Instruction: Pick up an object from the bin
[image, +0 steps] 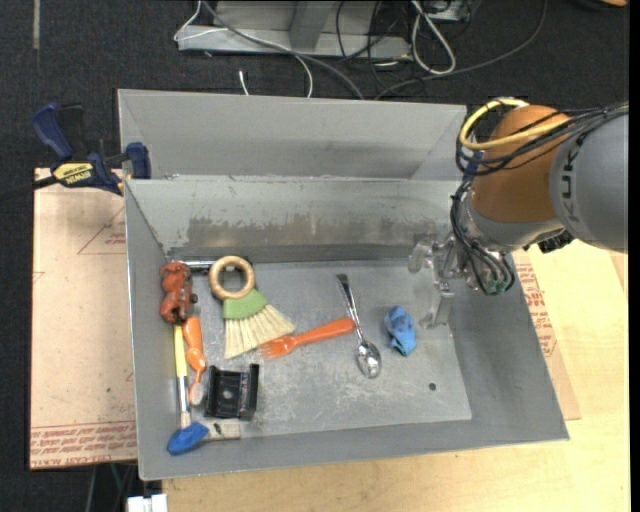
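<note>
Though the gripper (437, 292) hung low over the right part of the bin (300, 215), close to the right wall, whether its jaws were spread or pressed together could not be told. Just to its left and a little nearer lay the closest thing, a small crumpled blue thing (401, 330), on the bin floor. Left of that lay a metal spoon (357, 325), its bowl toward the near side, then an orange fork (312, 335), its tines to the left, then a little brush (252, 328) with pale bristles, a green collar and a wooden ring for a handle. Farther left were a brown figure (176, 290), a black rectangular thing (232, 391), and a blue bit (186, 439) at the near left corner
</note>
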